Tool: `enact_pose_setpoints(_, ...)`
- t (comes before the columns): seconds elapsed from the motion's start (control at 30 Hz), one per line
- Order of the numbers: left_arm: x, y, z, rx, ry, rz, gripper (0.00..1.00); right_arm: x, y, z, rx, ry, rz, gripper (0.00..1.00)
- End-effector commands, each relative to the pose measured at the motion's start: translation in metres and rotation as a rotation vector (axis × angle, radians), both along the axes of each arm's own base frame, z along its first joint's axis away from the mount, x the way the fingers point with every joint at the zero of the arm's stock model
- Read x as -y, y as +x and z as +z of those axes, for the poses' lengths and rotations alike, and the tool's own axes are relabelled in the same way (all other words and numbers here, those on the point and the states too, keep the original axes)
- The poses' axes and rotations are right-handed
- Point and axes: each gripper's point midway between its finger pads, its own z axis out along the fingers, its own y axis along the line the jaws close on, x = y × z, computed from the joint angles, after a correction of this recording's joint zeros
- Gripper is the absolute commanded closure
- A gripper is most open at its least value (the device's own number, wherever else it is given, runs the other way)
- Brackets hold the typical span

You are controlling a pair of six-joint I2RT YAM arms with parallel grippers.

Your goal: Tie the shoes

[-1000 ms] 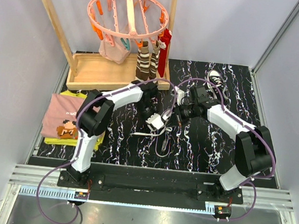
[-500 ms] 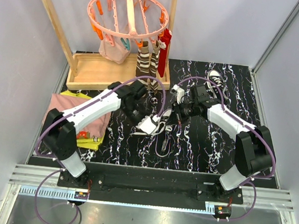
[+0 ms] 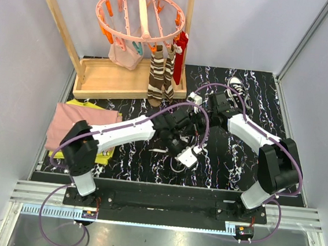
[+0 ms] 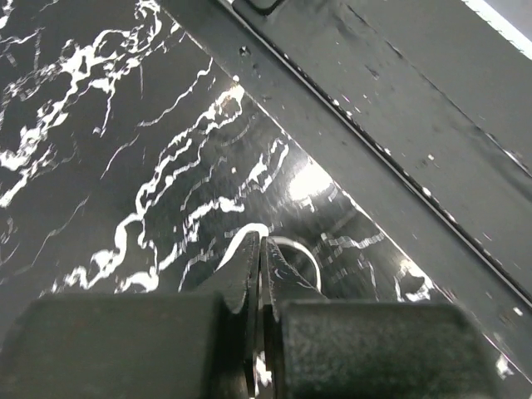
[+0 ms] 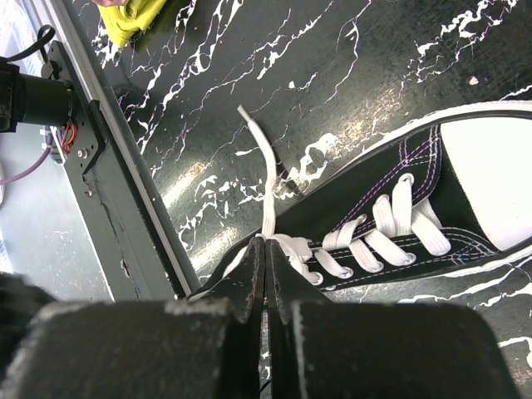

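1. Top external view: the table [image 3: 230, 164], surfaced in black with white marble veining, carries everything.
2. A wooden rack [image 3: 107, 80] fills the back left corner. A pink peg hanger [image 3: 140, 16] hangs above it with brown striped socks [image 3: 158, 79] clipped on. This is laundry kept clear of the working middle.
3. The left arm [image 3: 125, 131] stretches diagonally from the near left corner past the table's middle. The right arm [image 3: 247, 131] folds in from the right edge. They meet at the middle and cover most of the shoe being worked on.
4. Folded clothes [image 3: 71, 123] lie stacked at the left edge.
5. One black sneaker [image 5: 399, 216] lies at the table's middle under the right wrist, its white lacing crossed up the front. The second sneaker [image 3: 235, 85] sits near the back right corner, well apart, probably waiting its turn. Its laces are too small to judge.
6. The right gripper [image 5: 266, 245] has its fingers pressed together, pinching the white lace [image 5: 268, 174] where it leaves the top eyelets. The free end trails away over the table. This looks like an anchoring hold, so the lacing cannot slacken.
7. The left gripper [image 4: 259, 248] is likewise closed, well above a lace loop [image 4: 291, 245] on the table near its near edge. Held that far from the shoe, it leaves the loop lying slack.
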Motion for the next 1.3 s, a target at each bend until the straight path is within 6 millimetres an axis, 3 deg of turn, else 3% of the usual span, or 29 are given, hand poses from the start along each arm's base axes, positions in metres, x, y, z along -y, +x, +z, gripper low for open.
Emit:
enact_pose_setpoints(0.0,0.021,0.005,-0.022,-0.022,-0.022,0.004,1.00,-0.004,0.010,0.018,0.092,0.032,0.018,1.00)
enact_pose_setpoints(0.23,0.040,0.028,-0.056,0.040,-0.040,0.061,1.00,-0.004,0.007,0.016,0.086,0.037,0.036,1.00)
enact_pose_setpoints(0.33,0.048,0.038,-0.054,0.071,-0.108,0.137,0.98,-0.004,0.003,0.015,0.086,0.041,0.047,1.00)
enact_pose_setpoints(0.37,0.050,0.042,-0.044,0.084,-0.133,0.168,0.93,-0.003,0.002,0.015,0.083,0.043,0.049,1.00)
enact_pose_setpoints(0.43,0.049,0.042,-0.032,0.035,-0.133,0.229,0.73,-0.003,0.000,0.014,0.082,0.044,0.052,1.00)
enact_pose_setpoints(0.5,0.038,0.041,-0.010,-0.002,-0.159,0.275,0.62,-0.002,-0.001,0.014,0.088,0.045,0.056,1.00)
enact_pose_setpoints(0.57,0.022,0.031,0.012,-0.081,-0.196,0.295,0.58,-0.002,-0.003,0.014,0.093,0.045,0.061,1.00)
enact_pose_setpoints(0.6,0.011,0.039,0.022,-0.112,-0.212,0.331,0.57,-0.001,-0.003,0.014,0.095,0.045,0.061,1.00)
enact_pose_setpoints(0.63,0.002,0.035,0.039,-0.148,-0.246,0.331,0.56,-0.001,-0.004,0.016,0.100,0.048,0.065,1.00)
enact_pose_setpoints(0.73,-0.024,0.056,0.046,-0.204,-0.258,0.448,0.55,-0.002,-0.004,0.017,0.107,0.054,0.072,1.00)
enact_pose_setpoints(0.87,-0.046,0.094,0.027,-0.220,-0.231,0.591,0.57,-0.002,-0.004,0.019,0.111,0.057,0.074,1.00)
enact_pose_setpoints(0.97,-0.043,0.111,0.017,-0.199,-0.230,0.599,0.57,-0.002,-0.005,0.020,0.115,0.061,0.076,1.00)
enact_pose_setpoints(1.27,-0.028,0.126,0.009,-0.207,-0.239,0.554,0.57,-0.002,-0.006,0.024,0.129,0.070,0.085,1.00)
